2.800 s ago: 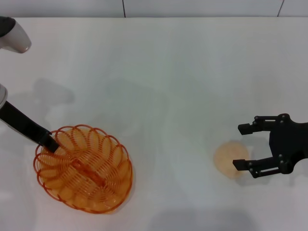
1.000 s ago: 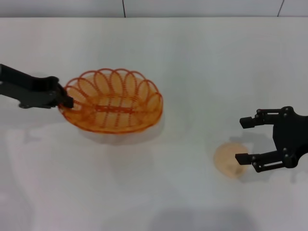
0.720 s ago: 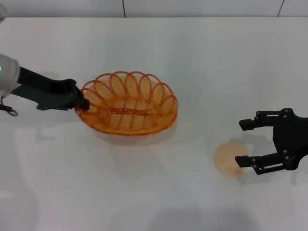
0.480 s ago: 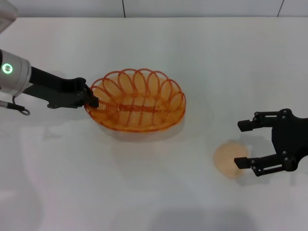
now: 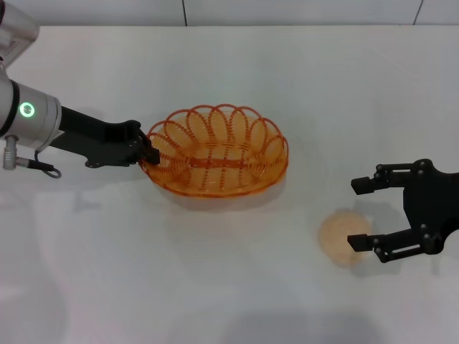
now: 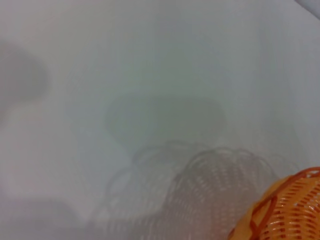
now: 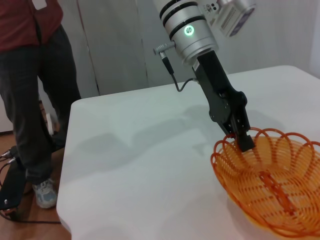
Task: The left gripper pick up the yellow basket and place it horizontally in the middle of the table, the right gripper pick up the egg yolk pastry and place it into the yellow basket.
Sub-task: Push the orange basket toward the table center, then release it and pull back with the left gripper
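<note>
On the white table (image 5: 215, 287), nearest the robot, the right gripper (image 5: 362, 213) hovers with fingers spread apart just beside the egg yolk pastry (image 5: 343, 238). Farther back, mid-table, the left gripper (image 5: 148, 152) is clamped on the yellow basket (image 5: 215, 152) at its left rim.

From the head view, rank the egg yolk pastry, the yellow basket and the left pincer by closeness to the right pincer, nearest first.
1. Egg yolk pastry: right beside the open right pincer, partly between its fingers.
2. Yellow basket: mid-table, toward the robot's left.
3. Left pincer: farthest, clamped on the basket's far-left rim.
</note>
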Controlling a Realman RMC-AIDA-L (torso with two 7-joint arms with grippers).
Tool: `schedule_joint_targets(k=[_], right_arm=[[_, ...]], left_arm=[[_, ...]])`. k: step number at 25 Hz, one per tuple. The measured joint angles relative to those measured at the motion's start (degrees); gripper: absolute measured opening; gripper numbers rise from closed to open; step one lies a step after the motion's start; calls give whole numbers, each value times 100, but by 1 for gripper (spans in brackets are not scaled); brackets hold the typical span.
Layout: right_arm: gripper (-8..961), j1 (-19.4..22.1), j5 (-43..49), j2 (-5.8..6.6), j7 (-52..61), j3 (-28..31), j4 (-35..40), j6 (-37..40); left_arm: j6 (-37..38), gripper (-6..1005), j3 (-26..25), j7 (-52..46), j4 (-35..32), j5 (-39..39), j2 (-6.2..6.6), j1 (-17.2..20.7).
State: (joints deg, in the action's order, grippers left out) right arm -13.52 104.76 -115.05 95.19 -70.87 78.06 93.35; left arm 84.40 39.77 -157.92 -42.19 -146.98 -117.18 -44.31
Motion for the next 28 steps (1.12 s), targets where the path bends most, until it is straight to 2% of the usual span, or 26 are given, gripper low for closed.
schedule_joint_targets(k=[8,17,28], right_arm=[[828,-45,0,0,0,4,10,31],[827,-46,0,0,0,4,10,68],[827,-46,0,0,-1,4,7,95]], left_arm=[[-11,112,5,-75,21,-7,-3,-53],[-107,120,46,-98,366,-53,-3,-284],[-229,130,161,-116,464,-57,-32,-298]])
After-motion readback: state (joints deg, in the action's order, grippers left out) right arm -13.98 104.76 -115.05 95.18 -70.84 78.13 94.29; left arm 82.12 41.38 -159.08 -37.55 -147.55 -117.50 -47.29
